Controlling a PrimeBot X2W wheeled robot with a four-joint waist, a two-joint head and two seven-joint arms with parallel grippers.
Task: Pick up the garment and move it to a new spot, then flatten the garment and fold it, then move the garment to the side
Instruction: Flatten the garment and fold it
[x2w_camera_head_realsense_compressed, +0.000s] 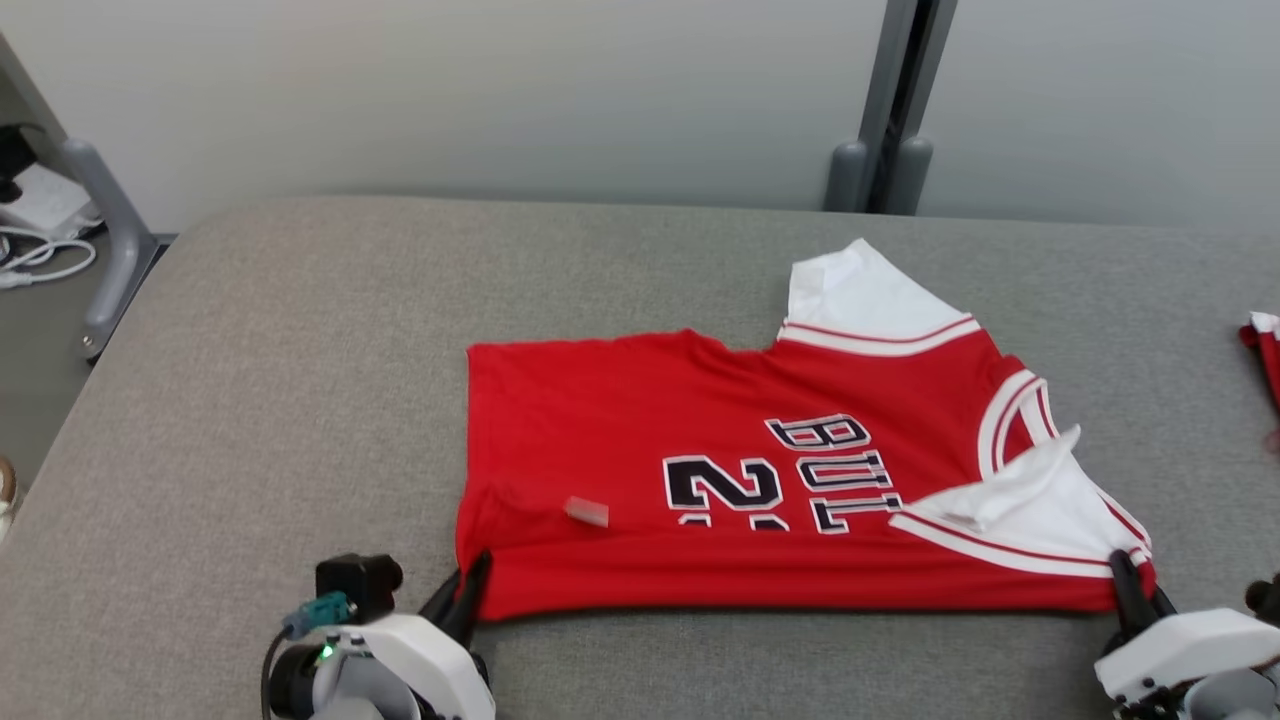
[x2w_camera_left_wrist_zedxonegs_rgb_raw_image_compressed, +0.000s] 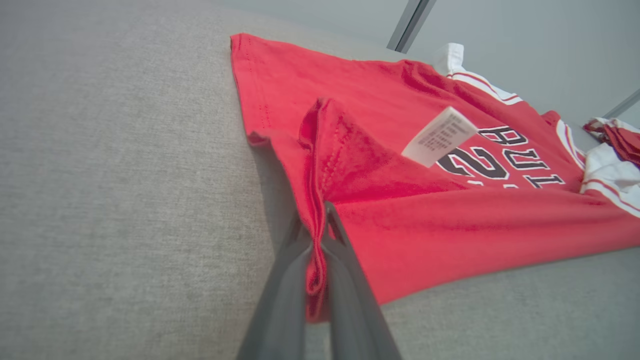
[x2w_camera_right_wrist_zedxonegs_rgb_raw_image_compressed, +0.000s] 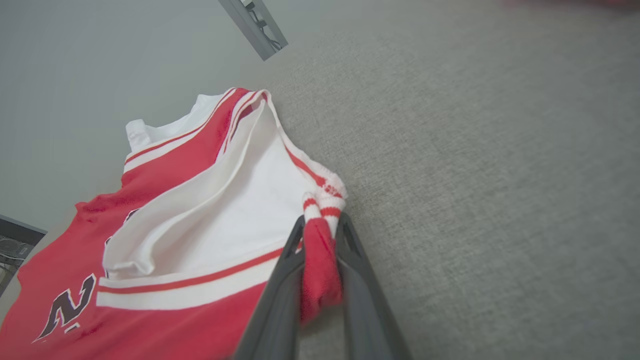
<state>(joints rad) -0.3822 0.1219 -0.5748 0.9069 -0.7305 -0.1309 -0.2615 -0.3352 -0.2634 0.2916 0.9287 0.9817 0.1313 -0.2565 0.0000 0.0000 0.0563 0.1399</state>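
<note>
**Centre-right in the head view: garment (x2w_camera_head_realsense_compressed: 760, 470) pinched at two corners**

The red garment lay on the grey desk (x2w_camera_head_realsense_compressed: 300, 400), lettering sideways. At lower left, the left tool (x2w_camera_head_realsense_compressed: 468, 590) was closed tight on its bunched hem corner. At lower right, the right tool (x2w_camera_head_realsense_compressed: 1128, 585) was clamped on the red-and-white sleeve edge. A white label (x2w_camera_head_realsense_compressed: 587, 512) lay on the red cloth.

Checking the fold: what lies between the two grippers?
The jersey: its folded red edge runs from left gripper to right gripper, seen in head view.
</note>
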